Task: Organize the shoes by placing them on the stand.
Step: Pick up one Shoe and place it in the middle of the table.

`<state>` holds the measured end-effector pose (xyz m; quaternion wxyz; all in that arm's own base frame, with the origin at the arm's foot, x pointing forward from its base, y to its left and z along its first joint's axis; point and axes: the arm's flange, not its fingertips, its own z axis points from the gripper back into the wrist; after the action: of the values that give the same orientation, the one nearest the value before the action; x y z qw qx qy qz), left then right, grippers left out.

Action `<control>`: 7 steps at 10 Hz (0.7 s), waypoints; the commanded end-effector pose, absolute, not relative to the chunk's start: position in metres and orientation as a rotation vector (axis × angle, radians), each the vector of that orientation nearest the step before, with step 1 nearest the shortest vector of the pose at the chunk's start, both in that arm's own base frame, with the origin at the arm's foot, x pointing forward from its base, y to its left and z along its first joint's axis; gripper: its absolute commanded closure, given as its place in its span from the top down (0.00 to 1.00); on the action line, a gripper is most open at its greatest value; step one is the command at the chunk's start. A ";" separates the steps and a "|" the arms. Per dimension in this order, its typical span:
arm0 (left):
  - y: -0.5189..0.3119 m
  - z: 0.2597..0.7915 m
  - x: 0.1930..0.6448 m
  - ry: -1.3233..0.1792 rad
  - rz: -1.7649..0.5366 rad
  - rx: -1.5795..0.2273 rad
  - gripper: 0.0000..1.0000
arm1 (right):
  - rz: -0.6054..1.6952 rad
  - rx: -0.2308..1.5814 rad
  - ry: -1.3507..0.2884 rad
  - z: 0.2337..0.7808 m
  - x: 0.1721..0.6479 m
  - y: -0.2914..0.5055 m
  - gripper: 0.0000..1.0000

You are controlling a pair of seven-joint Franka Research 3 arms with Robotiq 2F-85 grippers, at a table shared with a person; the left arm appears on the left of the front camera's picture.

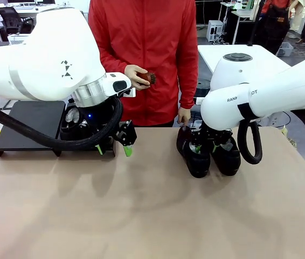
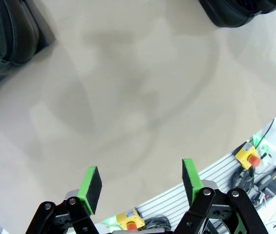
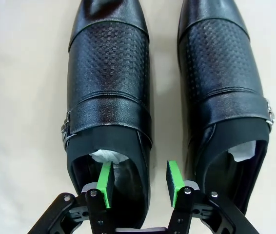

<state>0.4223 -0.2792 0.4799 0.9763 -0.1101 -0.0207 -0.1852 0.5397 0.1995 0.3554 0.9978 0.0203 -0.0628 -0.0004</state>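
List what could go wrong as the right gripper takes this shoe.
1. The right gripper straddles only the thin inner wall of one black dress shoe. Held by that edge, the shoe may tilt or slip.
2. Its outer pad sits in the narrow gap beside the other dress shoe and could nudge it.
3. The person's hand hangs just behind the pair, so a lift could brush it.

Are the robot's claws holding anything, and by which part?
Nothing yet. The left gripper hangs open over the table. The right gripper straddles the side wall of one shoe at its opening, pads apart from it.
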 end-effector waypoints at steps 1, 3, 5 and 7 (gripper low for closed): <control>-0.277 0.482 0.423 -0.042 -0.381 -0.210 0.86 | -0.012 0.028 -0.143 0.358 0.548 0.204 0.58; -0.277 0.482 0.423 -0.042 -0.381 -0.210 0.86 | -0.005 0.032 -0.128 0.354 0.550 0.203 0.58; -0.277 0.482 0.423 -0.042 -0.381 -0.210 0.86 | 0.011 0.031 -0.119 0.351 0.551 0.203 0.58; -0.277 0.482 0.423 -0.042 -0.381 -0.210 0.86 | 0.025 0.025 -0.118 0.350 0.552 0.203 0.52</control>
<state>0.4223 -0.2792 0.4799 0.9763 -0.1100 -0.0207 -0.1852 0.5435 0.2000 0.3470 0.9982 0.0192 -0.0565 0.0009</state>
